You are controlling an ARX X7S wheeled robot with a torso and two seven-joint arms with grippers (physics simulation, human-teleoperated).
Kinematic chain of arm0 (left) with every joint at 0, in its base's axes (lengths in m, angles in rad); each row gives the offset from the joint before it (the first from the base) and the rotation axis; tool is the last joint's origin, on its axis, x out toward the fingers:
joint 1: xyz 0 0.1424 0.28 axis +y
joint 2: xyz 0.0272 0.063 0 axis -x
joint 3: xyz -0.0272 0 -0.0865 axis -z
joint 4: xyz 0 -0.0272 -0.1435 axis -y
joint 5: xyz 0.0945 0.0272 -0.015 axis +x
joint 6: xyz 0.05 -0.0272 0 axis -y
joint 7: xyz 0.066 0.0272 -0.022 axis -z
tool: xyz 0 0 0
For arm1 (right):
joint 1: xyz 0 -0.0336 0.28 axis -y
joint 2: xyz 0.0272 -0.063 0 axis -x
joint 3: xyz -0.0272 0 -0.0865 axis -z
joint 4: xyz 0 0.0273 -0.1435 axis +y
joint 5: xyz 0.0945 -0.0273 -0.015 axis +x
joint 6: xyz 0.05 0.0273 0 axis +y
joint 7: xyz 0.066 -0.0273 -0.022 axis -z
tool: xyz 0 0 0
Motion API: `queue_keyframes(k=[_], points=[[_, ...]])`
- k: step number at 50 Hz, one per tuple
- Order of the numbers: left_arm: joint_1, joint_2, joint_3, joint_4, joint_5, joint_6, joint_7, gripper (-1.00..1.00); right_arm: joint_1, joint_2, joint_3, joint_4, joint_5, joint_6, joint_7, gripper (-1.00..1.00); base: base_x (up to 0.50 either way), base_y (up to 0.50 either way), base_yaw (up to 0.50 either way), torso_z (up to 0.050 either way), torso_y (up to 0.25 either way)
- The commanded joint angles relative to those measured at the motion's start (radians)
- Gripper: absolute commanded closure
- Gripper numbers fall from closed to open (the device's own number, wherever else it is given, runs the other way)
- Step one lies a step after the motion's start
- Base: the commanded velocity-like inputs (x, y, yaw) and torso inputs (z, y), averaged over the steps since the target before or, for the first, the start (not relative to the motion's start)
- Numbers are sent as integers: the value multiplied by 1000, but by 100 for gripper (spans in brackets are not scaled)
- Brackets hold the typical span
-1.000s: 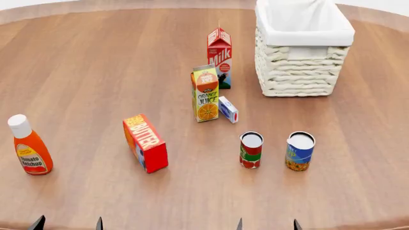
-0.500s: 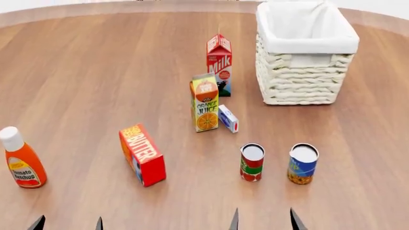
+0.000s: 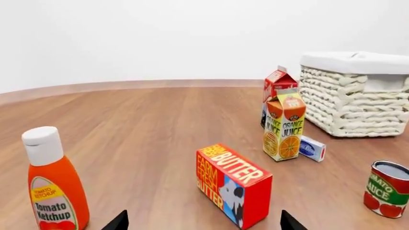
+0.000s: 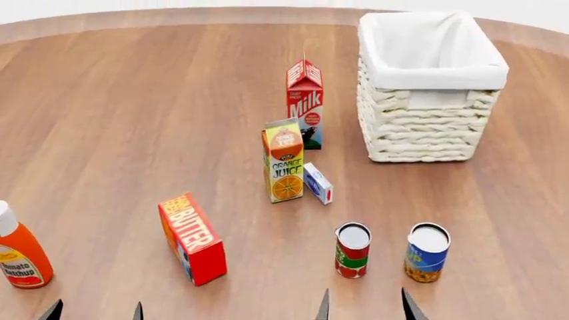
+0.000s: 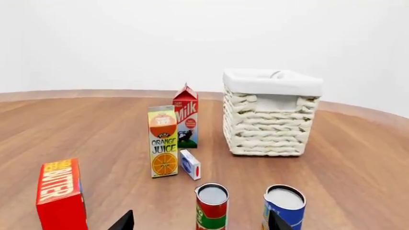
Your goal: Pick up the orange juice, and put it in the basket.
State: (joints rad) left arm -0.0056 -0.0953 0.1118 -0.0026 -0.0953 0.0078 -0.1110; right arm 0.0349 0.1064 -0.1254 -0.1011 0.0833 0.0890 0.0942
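Orange juice (image 4: 284,161): upright near the table's middle, free of both grippers. Small white-and-blue box (image 4: 318,183): lying just beside its base at 4 o'clock. Milk carton (image 4: 304,103): upright close behind at 1 o'clock. Basket (image 4: 432,123): at 2 o'clock, apart from the cartons; white lining (image 4: 433,41) visible from above, nothing seen inside. Butter box (image 4: 191,239): at 7 o'clock, resting on a long edge. Red can (image 4: 352,250) and blue can (image 4: 427,253): upright at 5 o'clock, side by side. Ketchup bottle (image 4: 20,252): far out at 8 o'clock. Left gripper (image 4: 95,311) and right gripper (image 4: 366,306): only dark fingertips show at the near edge, low and level, tips spread apart, holding nothing. Left wrist view alone shows the bottle's whole white cap (image 3: 42,144); right wrist view alone shows the basket's handle slot (image 5: 273,102).
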Motion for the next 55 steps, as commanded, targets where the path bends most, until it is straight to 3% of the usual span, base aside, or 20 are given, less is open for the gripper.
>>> queue_keyframes(k=[1, 55], points=[[-1, -12, 15, -1, -12, 2, -14, -100, -2, 12, -15, -22, 13, 9, 12, -100, 156, 0, 0, 0, 0], [-7, -51, 62, -3, -51, 10, -60, -100, 9, 45, -62, 28, 54, -29, 43, -100, 188, 0, 0, 0, 0]])
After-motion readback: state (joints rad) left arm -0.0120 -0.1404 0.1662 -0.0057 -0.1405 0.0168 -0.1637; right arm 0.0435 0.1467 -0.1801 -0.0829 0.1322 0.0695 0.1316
